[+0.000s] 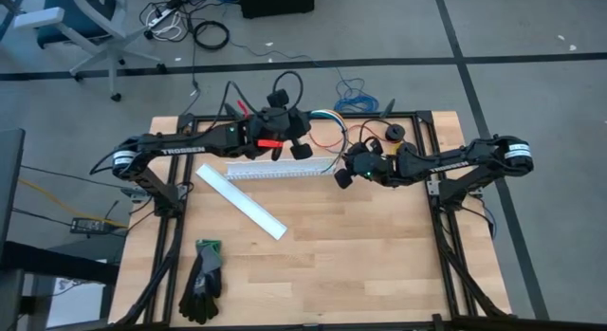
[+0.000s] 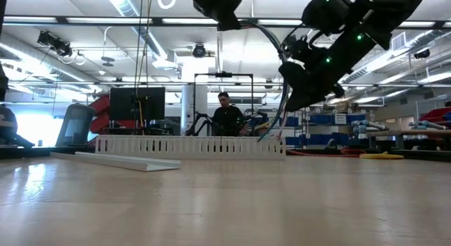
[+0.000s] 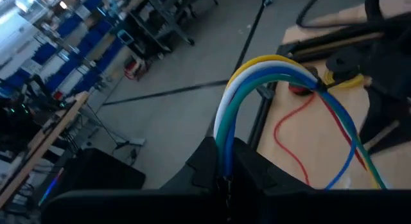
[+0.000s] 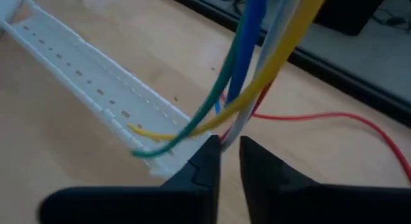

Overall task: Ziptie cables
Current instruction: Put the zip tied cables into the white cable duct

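We see the cables arching over the light wooden table at twelve o'clock, above the white channel. The left gripper clamps them; the right gripper is slightly open beside them. A person sits in the workshop behind.

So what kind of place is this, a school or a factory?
Probably a robotics lab or workshop: long ceiling strip lights, shelves of blue storage bins, and a person at a dark computer monitor behind the wooden table.
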`<state>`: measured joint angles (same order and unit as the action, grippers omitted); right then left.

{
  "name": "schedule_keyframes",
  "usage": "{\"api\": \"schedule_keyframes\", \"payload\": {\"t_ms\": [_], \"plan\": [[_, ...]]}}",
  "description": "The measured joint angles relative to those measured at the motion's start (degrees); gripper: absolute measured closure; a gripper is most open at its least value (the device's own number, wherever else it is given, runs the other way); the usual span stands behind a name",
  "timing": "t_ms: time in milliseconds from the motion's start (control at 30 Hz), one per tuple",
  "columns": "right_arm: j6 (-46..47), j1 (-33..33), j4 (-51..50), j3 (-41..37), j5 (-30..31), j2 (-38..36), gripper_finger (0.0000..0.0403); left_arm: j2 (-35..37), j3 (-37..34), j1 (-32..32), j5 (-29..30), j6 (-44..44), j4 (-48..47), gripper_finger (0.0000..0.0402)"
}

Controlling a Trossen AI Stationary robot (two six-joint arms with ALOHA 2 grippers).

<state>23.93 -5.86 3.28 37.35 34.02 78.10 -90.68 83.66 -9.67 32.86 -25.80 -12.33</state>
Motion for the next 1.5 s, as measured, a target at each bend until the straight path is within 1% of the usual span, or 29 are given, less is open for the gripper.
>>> {"api": "schedule_keyframes", "payload": {"t_ms": [67,100,267,300,367,467,533,667,767,933,1067,1133,1200,1300,1500], "plan": [[-0.2,0.1,-1.1,0.0,-0.4,-0.5,0.039,0.2,0.0,0.0,0.0,0.6,-1.1,0.0368],[-0.3,0.1,-1.9,0.0,-0.4,-0.7,0.0396,0.5,0.0,0.0,-0.1,0.7,-2.4,0.0368],[0.1,0.1,-7.8,0.0,-1.0,-2.3,0.04,1.2,-0.1,0.0,-0.2,1.0,-7.3,0.0368],[0.4,0.1,-8.9,0.0,-0.9,-2.6,0.0401,1.2,-0.1,0.0,-0.9,1.4,-7.7,0.0368],[0.5,0.1,-11.6,0.0,-1.1,-3.9,0.0401,1.2,-0.1,0.0,-4.6,2.3,-8.0,0.0368],[1.4,0.1,-16.1,0.0,-0.7,-6.3,0.0402,0.8,-0.1,0.0,-10.0,4.2,-6.1,0.0368],[2.2,0.1,-18.3,0.0,-0.8,-8.5,0.0401,0.4,-0.1,0.1,-12.2,4.4,-3.1,0.0368],[2.5,1.0,-22.9,0.0,-1.4,-13.3,0.0392,0.4,-0.1,0.0,-13.0,4.1,0.0,0.0368],[2.5,2.5,-26.3,0.0,0.1,-18.3,0.0382,0.5,-0.1,-0.4,-11.5,4.0,-0.3,0.0368],[-0.7,5.6,-24.6,0.0,0.2,-27.2,0.0353,0.4,-0.1,-0.8,-11.1,4.0,-0.9,0.0368],[-2.0,6.8,-21.6,0.0,-2.2,-30.4,0.0316,0.4,-0.1,-0.7,-11.4,4.1,-0.5,0.0368],[-3.0,6.5,-19.7,0.0,-6.3,-30.2,0.0295,0.4,-0.1,-0.7,-13.2,4.7,0.4,0.0368],[-4.5,5.9,-16.7,0.0,-8.7,-28.9,0.0273,0.3,-0.1,-0.7,-14.6,5.0,1.7,0.0368],[-6.2,4.8,-13.2,0.0,-8.6,-26.9,0.024,0.3,-0.1,-0.4,-15.6,5.2,3.1,0.0368],[-9.5,2.0,-4.5,0.0,-8.7,-22.8,0.0183,0.3,-0.1,0.1,-15.6,5.3,4.2,0.0368]]}}
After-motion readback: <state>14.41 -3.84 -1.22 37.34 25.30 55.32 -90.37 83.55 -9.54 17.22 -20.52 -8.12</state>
